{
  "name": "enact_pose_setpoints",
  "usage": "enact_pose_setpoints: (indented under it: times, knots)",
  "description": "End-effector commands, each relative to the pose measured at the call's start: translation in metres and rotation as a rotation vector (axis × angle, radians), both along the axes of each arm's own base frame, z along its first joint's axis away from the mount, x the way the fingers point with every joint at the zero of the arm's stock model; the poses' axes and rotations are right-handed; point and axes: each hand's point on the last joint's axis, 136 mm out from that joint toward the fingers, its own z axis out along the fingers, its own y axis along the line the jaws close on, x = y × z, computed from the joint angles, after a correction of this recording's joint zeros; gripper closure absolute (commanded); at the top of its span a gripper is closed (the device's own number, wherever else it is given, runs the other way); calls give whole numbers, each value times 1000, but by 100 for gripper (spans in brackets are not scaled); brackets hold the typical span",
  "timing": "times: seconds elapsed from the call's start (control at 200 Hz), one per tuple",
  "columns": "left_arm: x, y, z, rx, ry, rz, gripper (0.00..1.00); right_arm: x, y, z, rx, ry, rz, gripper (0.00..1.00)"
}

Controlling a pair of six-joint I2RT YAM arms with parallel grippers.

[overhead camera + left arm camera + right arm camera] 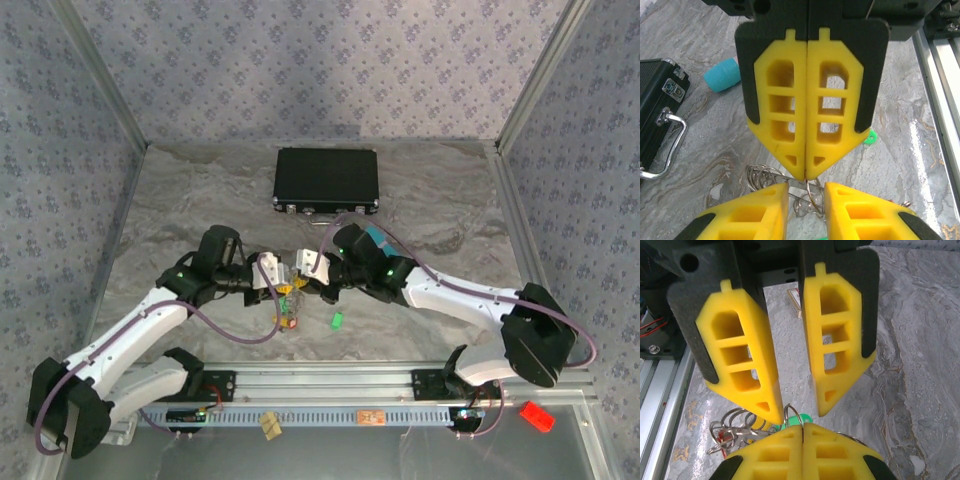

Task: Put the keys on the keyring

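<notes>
Though tip-to-tip, two grippers [797,416] [805,176], one keyring [815,196]

The left arm [140,325] and right arm [460,295] are showing white shells over black joints, with purple cables [235,335] trailing alongside. The left tool [796,410] and right tool [805,177] are wearing yellow latticed fingers [780,100] backed by black plates [746,75].

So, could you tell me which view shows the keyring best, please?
The right wrist view: the keyring arcs up clearly at the tips of the shut right claw. The left wrist view shows its loops partly behind yellow fingers; the top external view gives a tiny speck.
</notes>
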Motion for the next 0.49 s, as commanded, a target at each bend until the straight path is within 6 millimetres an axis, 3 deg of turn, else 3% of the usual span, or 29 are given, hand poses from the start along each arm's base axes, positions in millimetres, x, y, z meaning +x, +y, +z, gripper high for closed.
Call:
enact_pose_setpoints:
  times: [0.0, 0.09, 0.175, 0.35, 0.49]
  knots:
    - [-2, 0, -4, 20, -25, -28, 76, -3, 4, 26, 50, -36, 29, 100]
    - [-3, 3, -13, 43, -5, -12, 78, -2, 3, 18, 40, -22, 18, 100]
    - [-6, 2, -17, 33, 38, 3, 74, -1, 1, 6, 39, 9, 2, 100]
    - [-7, -1, -21, 33, 84, 7, 73, 0, 6, 4, 64, 26, -3, 100]
    - [-3, -8, -17, 4, 103, 6, 81, -1, 7, 5, 69, 27, 3, 100]
